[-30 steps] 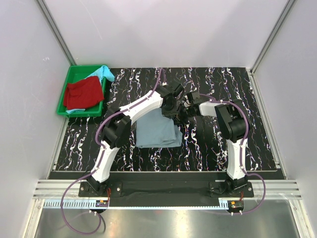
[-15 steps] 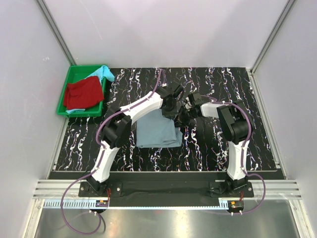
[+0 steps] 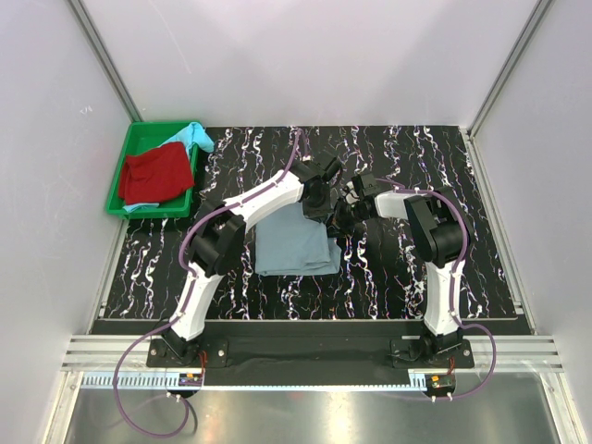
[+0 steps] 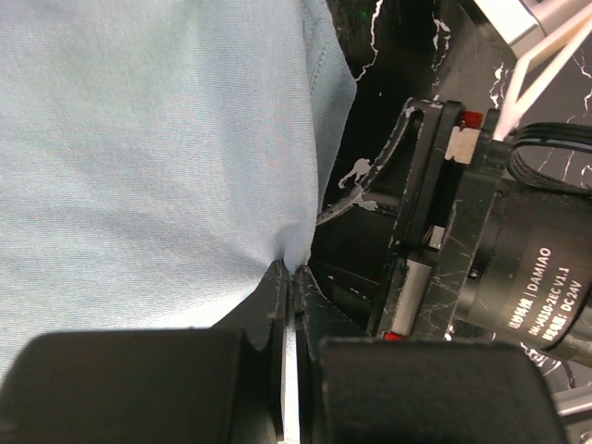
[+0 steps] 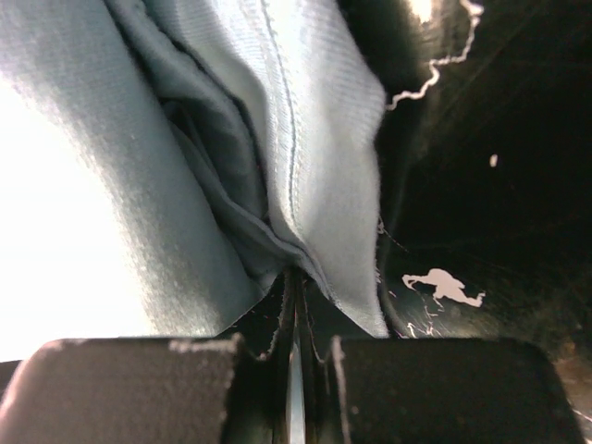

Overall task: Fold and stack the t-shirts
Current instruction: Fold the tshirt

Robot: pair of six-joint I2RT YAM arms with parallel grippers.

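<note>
Grey-blue t-shirt (image 3: pixel 294 245) folded rectangle, smooth, hem bunched.

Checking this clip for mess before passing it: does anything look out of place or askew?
Only minor things. The turquoise shirt spills over the far right corner of the green tray, beneath the red shirt. The grey-blue shirt lies folded on the mat; the left gripper and right gripper pinch its right edge, where layers bunch.
</note>
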